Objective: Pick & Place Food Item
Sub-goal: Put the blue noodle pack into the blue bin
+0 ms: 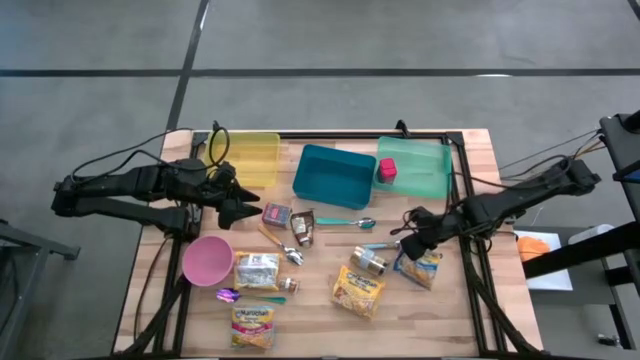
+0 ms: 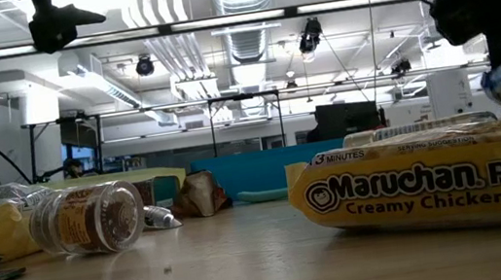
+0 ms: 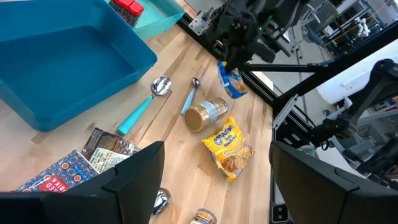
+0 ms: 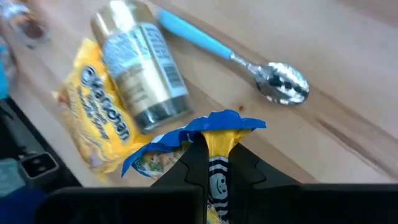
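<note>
Wooden table (image 1: 470,310) strewn with food, right claw (image 4: 214,158) clenched on blue-yellow packet (image 4: 217,134), left claw (image 1: 243,205) released

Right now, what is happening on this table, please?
The right gripper has its jaws shut on the edge of a blue-and-yellow food packet, near a gold can and a ramen pack. The left gripper waits open beside the yellow bin. The teal bin holds nothing yet.

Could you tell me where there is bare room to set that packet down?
The teal bin is empty. Bare wood lies beyond the right gripper, along the table's right edge. Between pink bowl and can, it's crowded.
</note>
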{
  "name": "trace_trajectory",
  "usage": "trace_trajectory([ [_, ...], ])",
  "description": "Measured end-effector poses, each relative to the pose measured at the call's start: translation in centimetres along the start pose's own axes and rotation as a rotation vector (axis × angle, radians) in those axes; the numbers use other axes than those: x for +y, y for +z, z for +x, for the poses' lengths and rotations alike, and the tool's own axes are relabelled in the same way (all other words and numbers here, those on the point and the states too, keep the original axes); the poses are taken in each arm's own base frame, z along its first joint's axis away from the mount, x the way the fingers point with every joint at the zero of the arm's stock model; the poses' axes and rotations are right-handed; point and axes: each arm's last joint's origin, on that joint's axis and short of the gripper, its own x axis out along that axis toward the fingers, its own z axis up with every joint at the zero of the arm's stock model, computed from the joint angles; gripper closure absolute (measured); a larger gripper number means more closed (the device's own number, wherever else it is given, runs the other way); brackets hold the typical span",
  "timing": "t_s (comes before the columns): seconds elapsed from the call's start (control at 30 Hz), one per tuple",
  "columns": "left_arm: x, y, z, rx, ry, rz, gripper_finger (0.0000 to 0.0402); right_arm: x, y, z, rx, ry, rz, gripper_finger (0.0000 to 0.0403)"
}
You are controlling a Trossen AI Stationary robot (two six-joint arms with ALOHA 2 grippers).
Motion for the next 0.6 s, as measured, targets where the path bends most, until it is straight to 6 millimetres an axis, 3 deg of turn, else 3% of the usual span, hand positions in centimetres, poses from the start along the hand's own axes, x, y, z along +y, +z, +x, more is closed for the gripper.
trace_trajectory([
  [0.27, 0.0, 0.0, 0.0, 0.0, 0.0, 0.0, 0.0105, -0.1, 0.3, -1.7, -0.114, 0.086, 0.029, 0.0385],
  [0.6, 0.0, 0.0, 0.0, -0.002, -0.001, -0.004, 0.0105, 1.6, 2.2, -4.8, -0.362, 0.21, -0.017, 0.0385],
])
